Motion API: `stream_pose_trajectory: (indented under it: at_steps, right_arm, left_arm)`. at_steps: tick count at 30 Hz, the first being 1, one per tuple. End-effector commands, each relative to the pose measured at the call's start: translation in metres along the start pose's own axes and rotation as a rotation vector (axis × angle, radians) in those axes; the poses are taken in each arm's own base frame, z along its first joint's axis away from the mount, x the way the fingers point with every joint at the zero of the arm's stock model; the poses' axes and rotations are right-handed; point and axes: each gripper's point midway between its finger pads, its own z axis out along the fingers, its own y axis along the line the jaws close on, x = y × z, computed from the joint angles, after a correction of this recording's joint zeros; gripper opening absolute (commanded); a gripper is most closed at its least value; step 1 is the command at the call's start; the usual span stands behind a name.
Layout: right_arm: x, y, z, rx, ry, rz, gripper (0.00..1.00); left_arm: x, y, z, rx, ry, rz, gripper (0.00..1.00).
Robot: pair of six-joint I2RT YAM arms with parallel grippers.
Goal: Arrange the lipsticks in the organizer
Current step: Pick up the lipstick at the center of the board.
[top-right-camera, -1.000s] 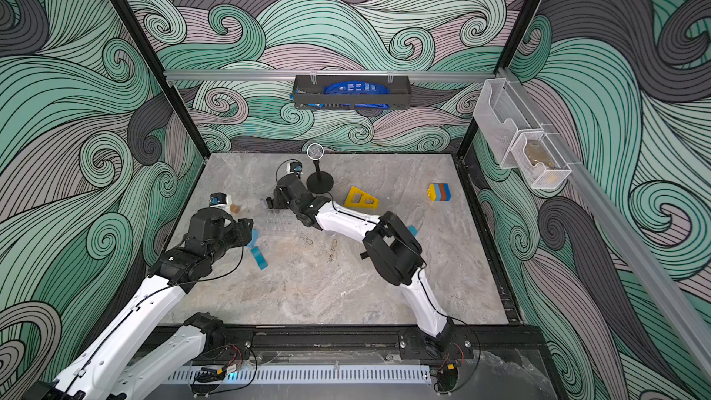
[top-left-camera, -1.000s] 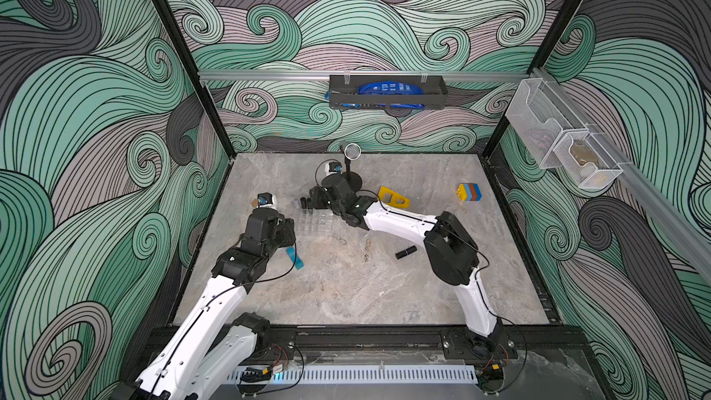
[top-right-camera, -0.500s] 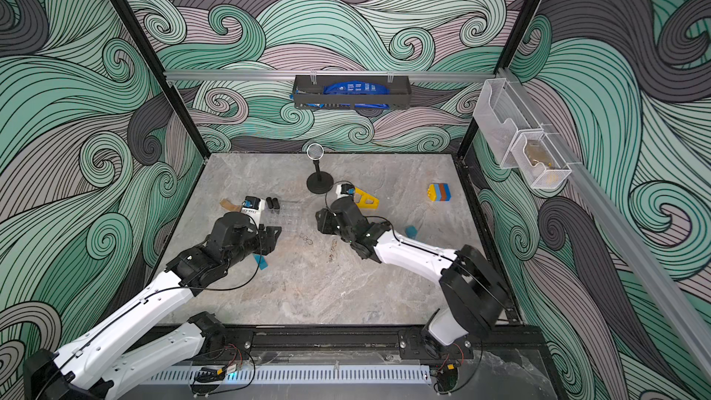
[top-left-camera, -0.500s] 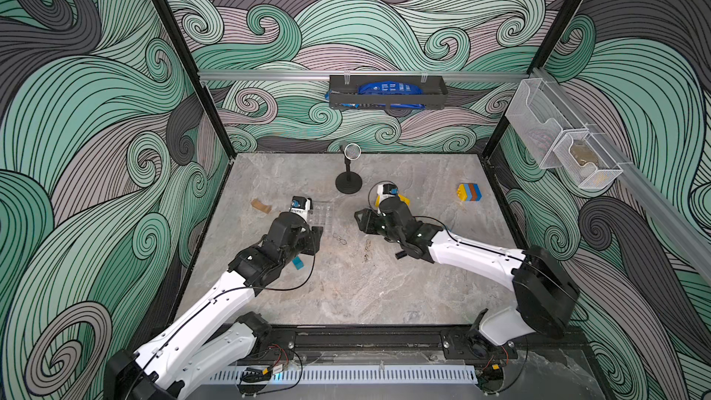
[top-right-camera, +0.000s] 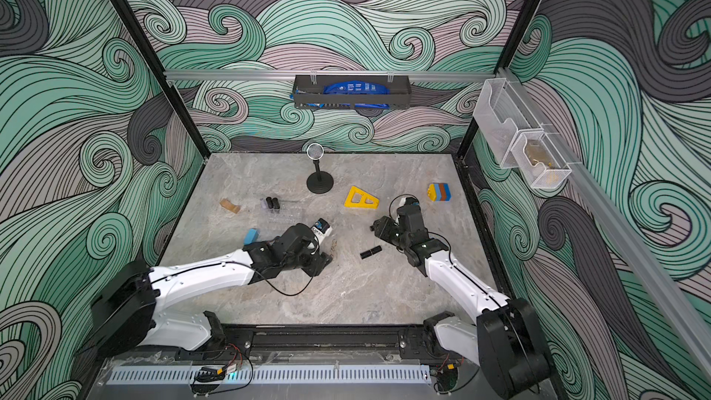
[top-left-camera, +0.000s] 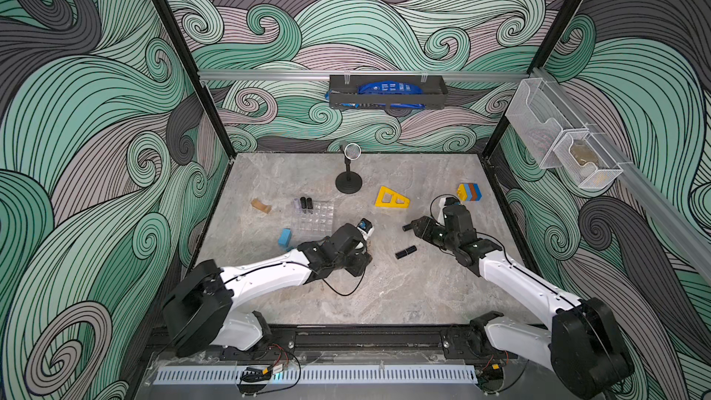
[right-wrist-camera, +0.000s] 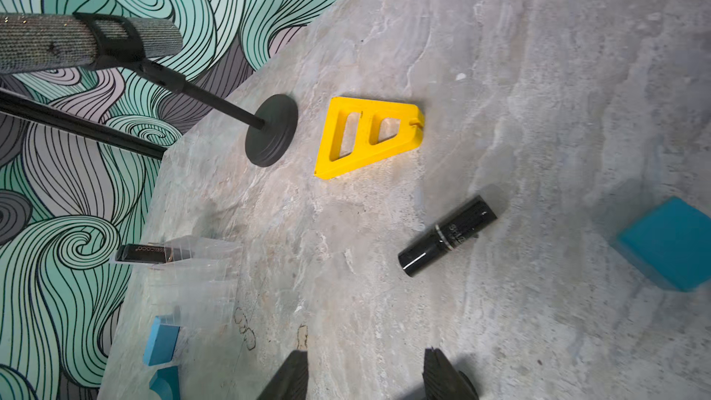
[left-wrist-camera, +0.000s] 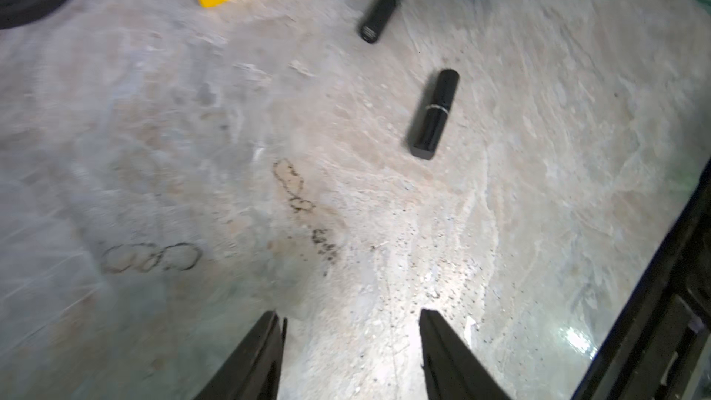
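Ahead of the right jaws one lipstick (right-wrist-camera: pixel 448 236) lies flat on the counter (top-left-camera: pixel 384 302); another lipstick (left-wrist-camera: pixel 434 113) lies ahead of the left jaws. Both arms have swung away from the organizer (top-left-camera: pixel 317 221), where two tubes (top-left-camera: pixel 306 205) stand. Both jaws hang part-open and empty, so two pickups remain.

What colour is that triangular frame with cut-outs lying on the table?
Bright yellow; the triangular frame shows best in the right wrist view.
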Motion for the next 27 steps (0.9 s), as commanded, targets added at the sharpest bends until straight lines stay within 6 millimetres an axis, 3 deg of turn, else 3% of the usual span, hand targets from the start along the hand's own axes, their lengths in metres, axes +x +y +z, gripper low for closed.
stream_pose_trajectory:
  at_steps: [1,7,13,24,27]
  right_arm:
    - [-0.007,0.006,-0.008,-0.056,-0.008,0.004,0.54]
    - [-0.019,-0.005,-0.021,-0.049,-0.064,0.018,0.54]
    - [-0.018,-0.001,-0.022,-0.085,-0.071,0.018,0.53]
    - [-0.019,0.001,-0.021,-0.087,-0.057,0.004,0.53]
    - [-0.018,0.002,-0.021,-0.090,-0.055,0.007,0.53]
  left_arm:
    - [-0.026,-0.039,0.014,0.114,-0.033,0.109,0.58]
    - [-0.020,-0.056,0.055,0.155,0.059,0.180,0.56]
    - [-0.022,-0.052,0.083,0.118,0.102,0.244,0.53]
    - [-0.027,-0.056,0.113,0.121,0.124,0.300,0.47]
    - [-0.025,-0.054,0.122,0.110,0.133,0.315,0.40]
